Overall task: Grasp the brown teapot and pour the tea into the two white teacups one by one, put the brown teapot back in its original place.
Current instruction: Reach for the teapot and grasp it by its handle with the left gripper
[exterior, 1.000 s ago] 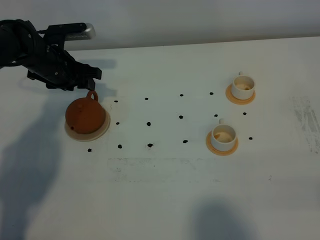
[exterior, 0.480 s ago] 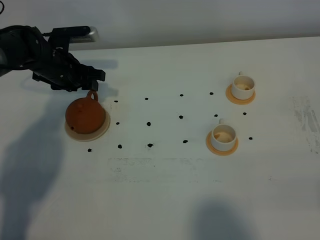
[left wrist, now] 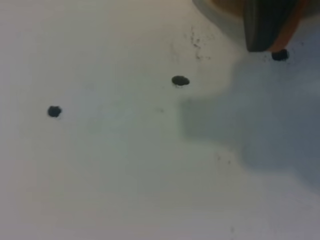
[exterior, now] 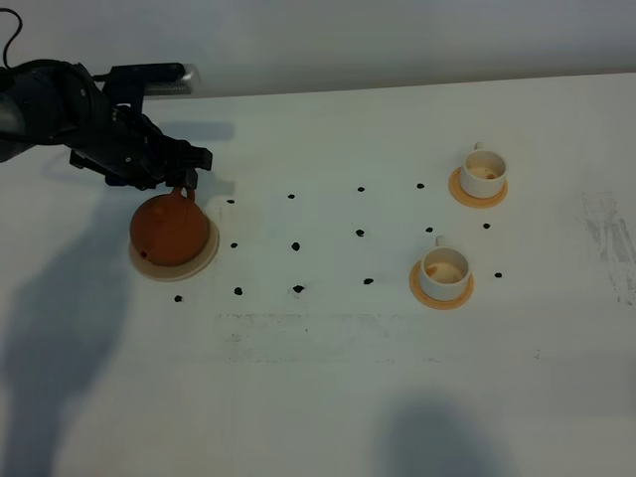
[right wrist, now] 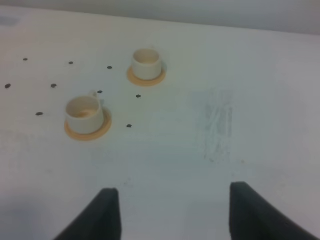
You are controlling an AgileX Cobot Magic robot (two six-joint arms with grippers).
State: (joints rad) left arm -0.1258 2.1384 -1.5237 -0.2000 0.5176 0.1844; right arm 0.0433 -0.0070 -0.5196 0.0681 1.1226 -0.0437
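Note:
The brown teapot (exterior: pixel 169 230) sits on its cream coaster, the original place (exterior: pixel 202 261), at the left of the table. My left gripper (exterior: pixel 189 171) is down at the teapot's loop handle (exterior: pixel 184 193). The left wrist view shows only one dark finger (left wrist: pixel 264 25) with a strip of orange-brown beside it. The two white teacups (exterior: pixel 484 169) (exterior: pixel 444 267) stand on small orange saucers at the right and show again in the right wrist view (right wrist: pixel 146 62) (right wrist: pixel 84 110). My right gripper (right wrist: pixel 177 215) is far from them, its fingers apart with nothing between.
Small black dots (exterior: pixel 295 245) mark the white table between the teapot and the cups. A scuffed patch (exterior: pixel 611 238) lies near the right edge. The table's far edge meets a pale wall behind my left arm (exterior: pixel 60 114).
My left gripper has dropped and closed in on the teapot's loop handle. The teapot, the cups and my right gripper have stayed put.

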